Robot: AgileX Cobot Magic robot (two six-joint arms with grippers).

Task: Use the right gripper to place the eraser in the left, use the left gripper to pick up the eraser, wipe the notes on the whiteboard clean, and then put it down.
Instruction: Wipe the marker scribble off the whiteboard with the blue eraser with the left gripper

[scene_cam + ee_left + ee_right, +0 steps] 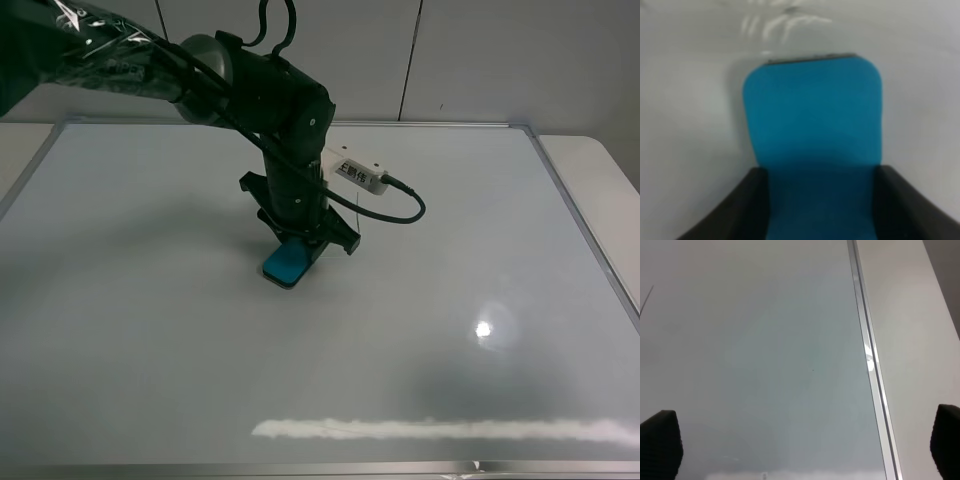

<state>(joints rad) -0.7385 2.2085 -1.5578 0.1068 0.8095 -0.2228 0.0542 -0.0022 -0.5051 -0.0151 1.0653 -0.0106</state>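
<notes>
- The left claw (303, 243) points down and pinches the blue eraser (289, 263) by one end.
- The eraser lies flat against the whiteboard (480, 230), near its middle.
- The right claw (804, 440) is spread wide, hanging over the whiteboard's silver frame (867, 350) beside the bare table (910, 340).

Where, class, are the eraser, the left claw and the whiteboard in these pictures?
eraser (812, 125), left wrist view, its teal top face.
left claw (821, 210), left wrist view, midway between fingertips.
whiteboard (869, 347), right wrist view, silver frame.
</notes>
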